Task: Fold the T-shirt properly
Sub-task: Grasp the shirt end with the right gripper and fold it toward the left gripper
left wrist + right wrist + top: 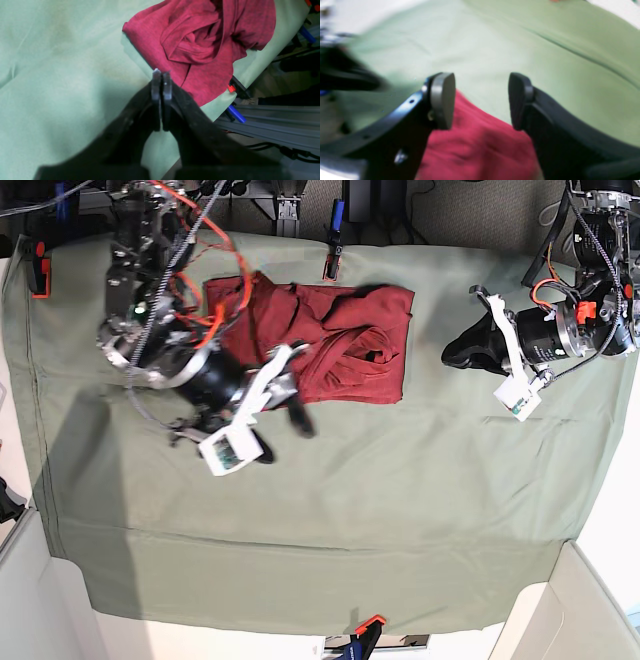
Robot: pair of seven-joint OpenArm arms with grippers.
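T-shirt point(330, 345): bunched, upper centre of the base view, on the green sheet point(400, 510). Right gripper point(482, 100): jaws apart, empty, over its edge. Left gripper point(162, 83): shut, empty, beside it. We should pinch one single layer, then spread.

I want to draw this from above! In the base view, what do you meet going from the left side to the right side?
Right gripper, open, at the shirt's near left edge → T-shirt, bunched up on the green cloth → left gripper, shut, away from the shirt.
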